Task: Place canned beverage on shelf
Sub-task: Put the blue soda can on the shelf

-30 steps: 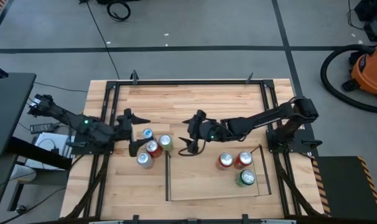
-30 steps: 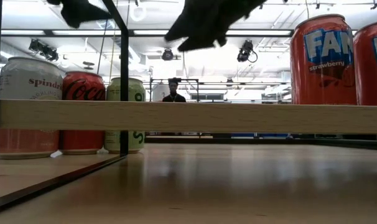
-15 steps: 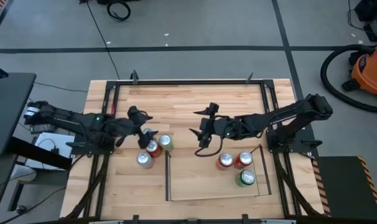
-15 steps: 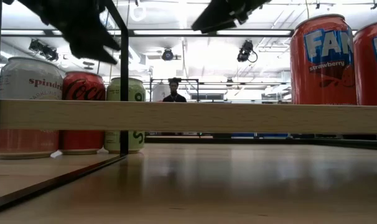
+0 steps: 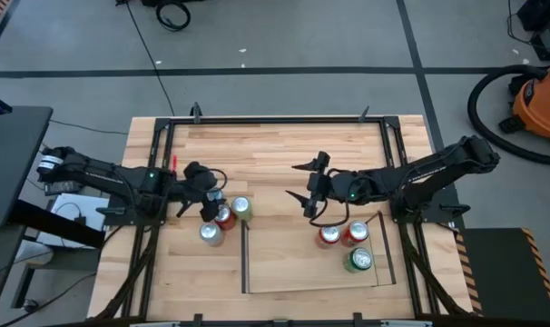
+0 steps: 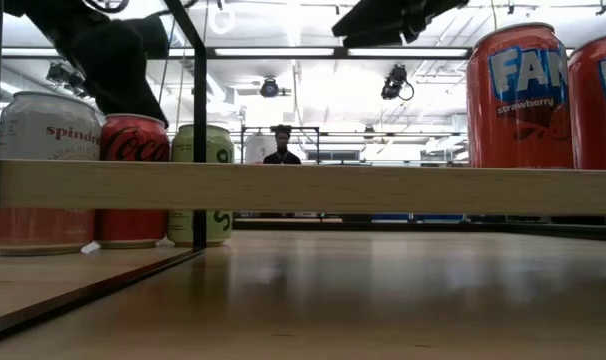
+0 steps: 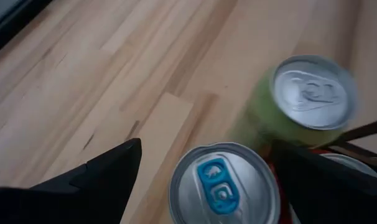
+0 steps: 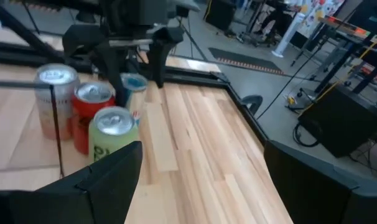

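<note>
Four cans stand upright in a cluster on the tabletop left of the shelf: a blue-tabbed can (image 7: 223, 183), a green can (image 7: 307, 99), a red can (image 5: 223, 216) and a silver can (image 5: 210, 233). My left gripper (image 5: 211, 193) is open above the blue-tabbed can, one finger on either side of its top; I cannot tell whether they touch it. The shelf (image 5: 293, 263), a light-wood panel edged by dark rods, carries two red cans (image 5: 328, 234) and a green can (image 5: 358, 261). My right gripper (image 5: 293, 180) is open and empty above the table, just beyond the shelf's far edge.
A black frame (image 5: 257, 119) runs round the tabletop. The shelf's left rod (image 5: 245, 254) stands close to the can cluster. In the low view the shelf's wooden edge (image 6: 303, 187) crosses the picture. A person (image 6: 279, 148) stands far off in the room.
My left gripper has come down over the can cluster, ending above the blue-tabbed can. My right gripper has gone toward the table's right edge and risen, staying open. The cans have not moved.
</note>
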Controlling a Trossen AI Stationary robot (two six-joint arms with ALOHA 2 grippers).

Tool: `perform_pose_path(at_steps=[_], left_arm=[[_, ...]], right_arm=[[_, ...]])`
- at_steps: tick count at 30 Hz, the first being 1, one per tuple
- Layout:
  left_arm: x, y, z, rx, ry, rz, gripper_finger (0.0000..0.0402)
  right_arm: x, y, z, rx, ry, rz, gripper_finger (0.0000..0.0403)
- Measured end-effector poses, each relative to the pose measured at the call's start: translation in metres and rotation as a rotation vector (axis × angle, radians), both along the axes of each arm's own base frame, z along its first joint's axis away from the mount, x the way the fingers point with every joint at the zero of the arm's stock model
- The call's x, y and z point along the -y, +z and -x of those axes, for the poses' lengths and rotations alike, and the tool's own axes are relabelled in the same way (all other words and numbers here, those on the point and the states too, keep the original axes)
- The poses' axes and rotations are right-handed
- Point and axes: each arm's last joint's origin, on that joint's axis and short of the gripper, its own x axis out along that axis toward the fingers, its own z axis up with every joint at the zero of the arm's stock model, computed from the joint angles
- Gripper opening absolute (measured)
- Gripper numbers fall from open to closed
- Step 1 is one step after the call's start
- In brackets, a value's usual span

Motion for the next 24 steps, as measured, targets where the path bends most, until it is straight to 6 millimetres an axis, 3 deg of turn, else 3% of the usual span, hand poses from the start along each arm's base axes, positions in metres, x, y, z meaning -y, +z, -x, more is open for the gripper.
perform_pose_path(at_steps=[12,24], left_arm=[[0.002,-0.016,-0.001,-0.145,0.018,0.051,0.0361],[0.002,-0.015,-0.001,-0.153,0.023,0.077,0.0242]], right_arm=[[-0.003,-0.002,0.000,-0.001,-0.014,-0.003,0.0348],[-0.011,-0.004,0.003,-0.024,0.012,-0.004,0.0348]])
